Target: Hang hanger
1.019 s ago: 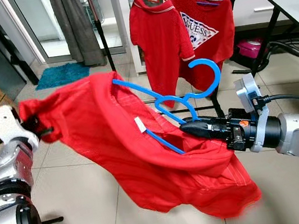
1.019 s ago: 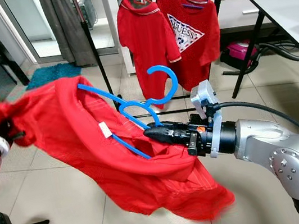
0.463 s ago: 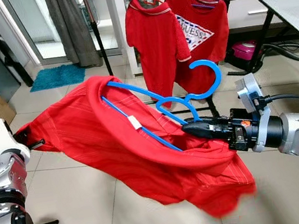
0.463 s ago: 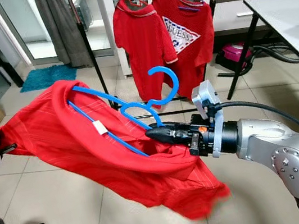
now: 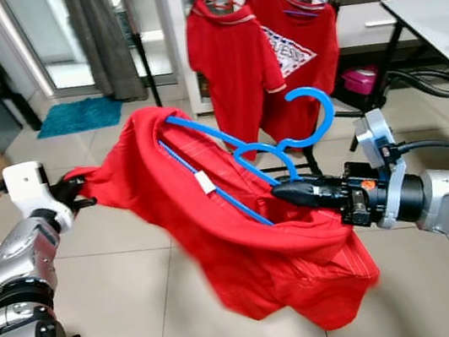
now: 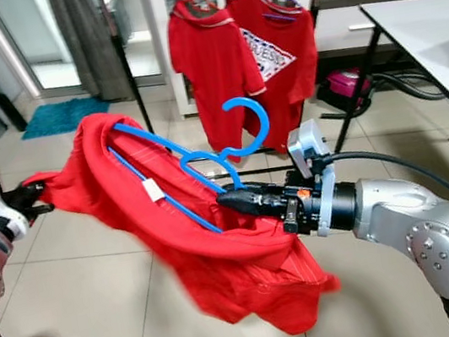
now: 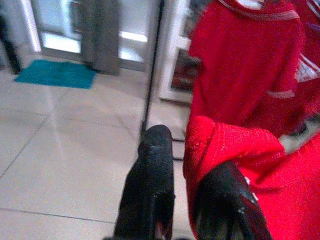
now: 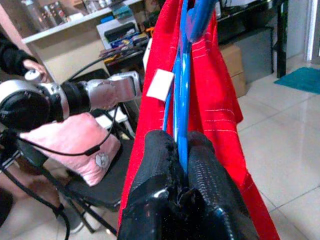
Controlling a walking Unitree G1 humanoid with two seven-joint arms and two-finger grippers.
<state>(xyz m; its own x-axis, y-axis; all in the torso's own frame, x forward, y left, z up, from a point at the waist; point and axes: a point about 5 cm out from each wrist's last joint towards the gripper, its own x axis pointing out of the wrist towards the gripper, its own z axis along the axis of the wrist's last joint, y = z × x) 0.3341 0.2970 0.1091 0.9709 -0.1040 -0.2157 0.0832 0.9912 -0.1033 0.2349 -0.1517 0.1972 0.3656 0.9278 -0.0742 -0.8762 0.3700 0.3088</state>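
Fingers of my right gripper (image 5: pixel 284 193) clamp the blue hanger (image 5: pixel 288 137), held mid-air with the red shirt (image 5: pixel 243 234) draped over it. My left gripper (image 7: pixel 187 165), at nine o'clock, is open, with the shirt's sleeve hanging over one finger; its wrist view shows cloth between the fingers (image 7: pixel 150 185). At twelve o'clock, two red shirts (image 5: pixel 266 51) hang on the rack (image 5: pixel 135 37). Right wrist view shows a pink cushion (image 8: pixel 75 145) on a chair.
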